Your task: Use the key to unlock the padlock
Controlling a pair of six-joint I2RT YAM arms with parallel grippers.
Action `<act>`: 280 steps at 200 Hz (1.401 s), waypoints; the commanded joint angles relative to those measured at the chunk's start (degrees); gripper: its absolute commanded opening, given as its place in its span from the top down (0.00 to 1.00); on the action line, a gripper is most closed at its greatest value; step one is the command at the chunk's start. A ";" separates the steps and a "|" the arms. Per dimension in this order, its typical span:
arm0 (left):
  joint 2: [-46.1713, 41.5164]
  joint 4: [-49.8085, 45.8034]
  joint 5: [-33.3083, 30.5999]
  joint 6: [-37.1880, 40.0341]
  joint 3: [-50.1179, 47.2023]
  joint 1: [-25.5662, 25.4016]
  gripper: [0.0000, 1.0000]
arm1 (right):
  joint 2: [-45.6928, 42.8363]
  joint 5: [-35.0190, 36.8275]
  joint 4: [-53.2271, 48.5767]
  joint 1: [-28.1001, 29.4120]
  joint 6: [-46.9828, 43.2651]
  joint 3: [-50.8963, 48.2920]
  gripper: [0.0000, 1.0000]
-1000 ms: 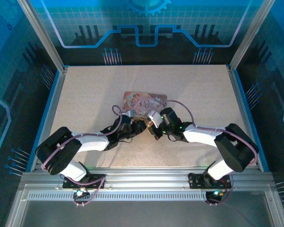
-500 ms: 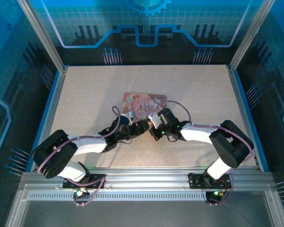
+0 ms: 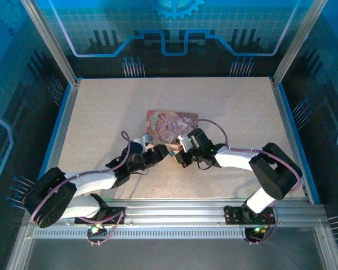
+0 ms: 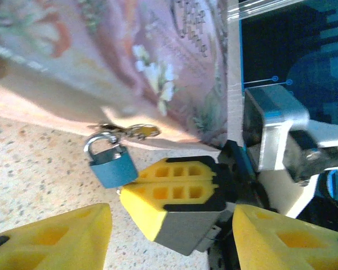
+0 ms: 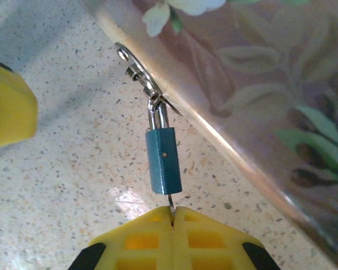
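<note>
The small blue padlock [image 5: 163,160] hangs by its silver shackle from the clasp [image 5: 138,73] of the pink tin [image 5: 253,84]. A thin key blade [image 5: 170,201] sticks out of the lock's underside. My right gripper [image 5: 172,222] is shut on that key. In the left wrist view the padlock [image 4: 111,164] lies just beyond the right gripper's closed yellow fingers [image 4: 174,194]. My left gripper [image 4: 172,222] is open, its pads wide on either side of those fingers and holding nothing. From above, left gripper [image 3: 159,152] and right gripper [image 3: 178,156] meet below the tin [image 3: 172,122].
The speckled table [image 3: 101,112] is ringed by a blue rim and metal frame posts. One yellow pad of the left gripper [image 5: 8,107] sits left of the padlock. Both arms reach inward from the near rail [image 3: 169,211].
The left arm has risen a little and swung left, drawing its gripper slightly back from the tin. The right gripper has barely moved and stays shut by the padlock.
</note>
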 commanded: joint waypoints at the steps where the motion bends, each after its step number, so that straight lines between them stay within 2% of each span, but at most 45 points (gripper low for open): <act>1: 0.32 2.75 -1.56 -2.35 -1.51 0.36 0.42 | 0.11 -5.00 0.92 1.21 6.42 2.25 1.00; 70: 5.15 9.54 -1.22 -6.12 -3.25 0.31 0.48 | 0.73 -8.49 0.61 2.23 16.54 3.51 0.99; 168: 7.78 11.58 -2.64 -9.20 -4.35 0.33 0.50 | 1.11 -10.02 1.21 2.85 22.46 4.75 0.99; 280: 8.77 13.81 -5.06 -13.02 -5.31 0.32 0.59 | 1.11 -11.94 8.25 2.95 31.03 2.06 0.99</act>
